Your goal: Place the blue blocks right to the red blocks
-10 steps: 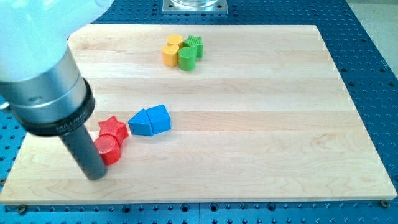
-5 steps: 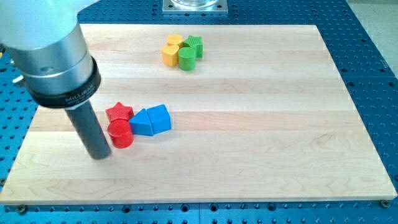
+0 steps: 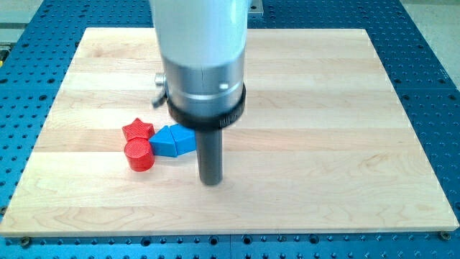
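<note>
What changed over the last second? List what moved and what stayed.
My tip swung from the view's left of the red blocks to the view's right of the blue blocks. The red cylinder was nudged rightward against the blue pair. The red star was pushed too; the blue blocks stayed. The yellow and green blocks are now hidden behind the arm.

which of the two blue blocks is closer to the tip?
The blue block on the view's right, beside my tip. The other, triangular blue block sits against the red blocks.
</note>
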Controlling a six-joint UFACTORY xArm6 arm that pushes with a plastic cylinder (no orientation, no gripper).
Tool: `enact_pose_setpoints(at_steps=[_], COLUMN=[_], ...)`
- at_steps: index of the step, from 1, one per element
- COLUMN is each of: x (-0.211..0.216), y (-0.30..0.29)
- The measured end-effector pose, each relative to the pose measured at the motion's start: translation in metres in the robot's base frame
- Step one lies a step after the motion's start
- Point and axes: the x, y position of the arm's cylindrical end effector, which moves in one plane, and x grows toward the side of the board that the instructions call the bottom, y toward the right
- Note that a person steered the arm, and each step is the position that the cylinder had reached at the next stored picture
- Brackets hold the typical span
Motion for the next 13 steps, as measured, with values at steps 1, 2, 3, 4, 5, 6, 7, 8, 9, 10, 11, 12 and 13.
enact_pose_setpoints(at_steps=[1, 2, 3, 4, 5, 6, 7, 8, 9, 10, 11, 12, 13], x=[-0.026, -0.027, -0.030, -0.042, -0.050, -0.070, -0.088, -0.110, -0.128, -0.127, -0.122, -0.119, -0.116], y=[-0.008, -0.026, -0.030, -0.030, -0.030, -0.028, -0.028, -0.026, -0.025, -0.029, -0.037, -0.038, -0.038])
